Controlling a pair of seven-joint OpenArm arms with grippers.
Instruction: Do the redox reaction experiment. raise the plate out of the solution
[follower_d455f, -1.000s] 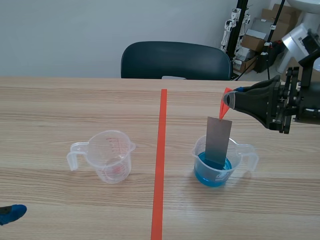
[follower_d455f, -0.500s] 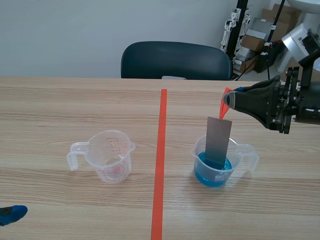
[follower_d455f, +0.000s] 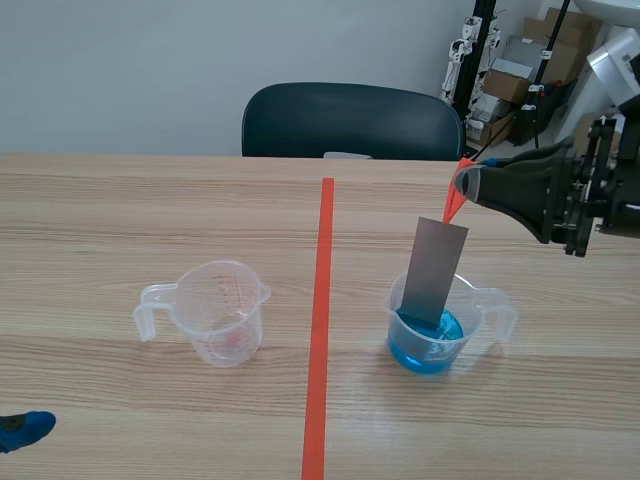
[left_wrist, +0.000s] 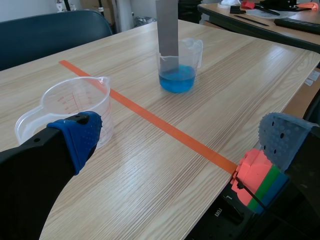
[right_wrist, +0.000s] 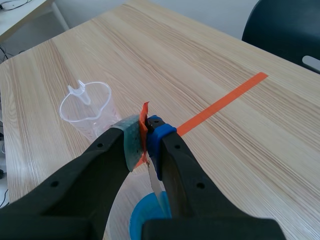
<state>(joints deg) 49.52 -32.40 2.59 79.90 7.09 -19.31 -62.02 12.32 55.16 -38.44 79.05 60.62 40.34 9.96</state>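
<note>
A grey metal plate hangs tilted from an orange-red tag, its lower end still inside a clear beaker of blue solution. My right gripper is shut on the tag, above and right of the beaker. From the right wrist view the tag sits pinched between the pads, the plate dropping toward the blue solution below. My left gripper stands open at the near left table edge; only one blue pad shows in the scene view.
An empty clear measuring cup stands left of the orange-red tape line; it is also beside my left finger. A dark chair stands behind the table. Shelves and boxes fill the back right.
My right gripper has risen a little and shifted right, pulling the plate up and tilting it. The beaker and left arm have not moved.
</note>
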